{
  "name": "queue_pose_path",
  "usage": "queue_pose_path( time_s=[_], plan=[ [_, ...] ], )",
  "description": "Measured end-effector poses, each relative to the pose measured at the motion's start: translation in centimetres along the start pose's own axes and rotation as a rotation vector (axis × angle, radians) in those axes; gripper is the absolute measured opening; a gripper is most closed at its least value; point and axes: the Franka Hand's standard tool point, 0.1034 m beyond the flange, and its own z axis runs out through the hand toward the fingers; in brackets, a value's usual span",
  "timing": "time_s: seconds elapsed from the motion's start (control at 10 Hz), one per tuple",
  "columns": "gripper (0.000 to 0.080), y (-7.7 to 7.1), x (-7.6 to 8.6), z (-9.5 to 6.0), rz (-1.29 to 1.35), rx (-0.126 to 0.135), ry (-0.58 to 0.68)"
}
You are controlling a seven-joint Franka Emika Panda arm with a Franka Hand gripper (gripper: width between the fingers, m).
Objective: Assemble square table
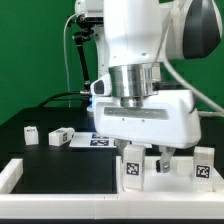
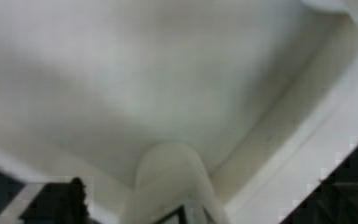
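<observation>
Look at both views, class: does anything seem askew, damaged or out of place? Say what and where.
Nothing looks damaged or spilled. Nor is the square tabletop askew: it lies flat beneath the arm, filling the wrist view. Two loose legs at the exterior view's left lie at different angles.

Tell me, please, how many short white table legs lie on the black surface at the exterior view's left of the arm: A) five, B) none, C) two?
C: one tagged leg and a second leg lie there, near each other but not touching.
</observation>
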Motion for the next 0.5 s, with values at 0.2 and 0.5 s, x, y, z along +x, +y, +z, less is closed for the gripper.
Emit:
queue_pose_path(
  time_s=[0.2,0.5],
  plan=[
    [0.0649,0.06,0.65,-0.41,-0.295,-0.018,0.013],
    [0.0473,0.14,0.57,-0.25,-0.266,-0.02,0.012]
  ],
)
